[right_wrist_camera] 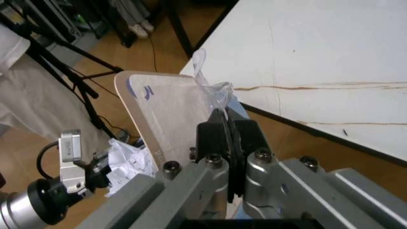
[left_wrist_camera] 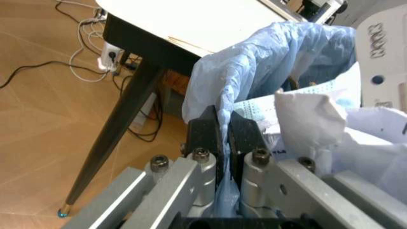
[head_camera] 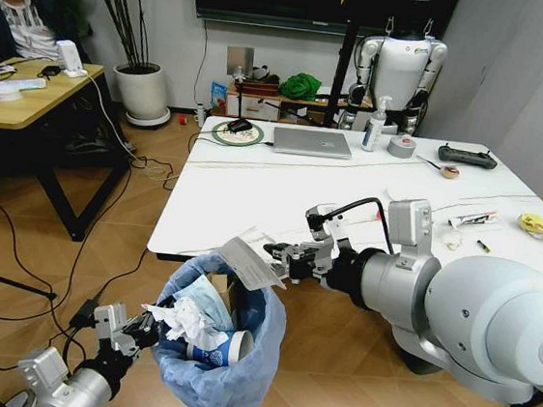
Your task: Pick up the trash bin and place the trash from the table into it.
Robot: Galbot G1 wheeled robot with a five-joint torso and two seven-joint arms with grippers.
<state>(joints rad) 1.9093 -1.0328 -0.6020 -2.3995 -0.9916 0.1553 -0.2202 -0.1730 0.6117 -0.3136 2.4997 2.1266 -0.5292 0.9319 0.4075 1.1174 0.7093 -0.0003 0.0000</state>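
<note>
Marble-look white bench (head_camera: 282,200) with thin grey veins, a black edge and slim black legs spans the far and right part of the scene. Along its far edge stand a closed grey laptop (head_camera: 312,142), a white spray bottle (head_camera: 375,125) and a roll of tape (head_camera: 401,146); on its right side lie small wrappers (head_camera: 536,226) of yellow and red.

Just off the bench's near-left corner hangs the small round trash bin lined with a crinkly translucent light-blue plastic bag (head_camera: 227,350), clear of the wooden floor. Inside it sit crumpled white tissues (head_camera: 186,321) and a white paper cup with a blue logo (head_camera: 217,351).

Over the bin's far rim, the right tool (head_camera: 280,256) is pinched shut on a flat white paper packet with a clear plastic edge (head_camera: 251,263), which tilts above the bin's mouth.

At the bin's near-left rim, the left tool (head_camera: 141,331) is clamped narrow on a fold of the blue bag; the left wrist view shows its 2 black pads (left_wrist_camera: 207,136) squeezing the plastic between them.
</note>
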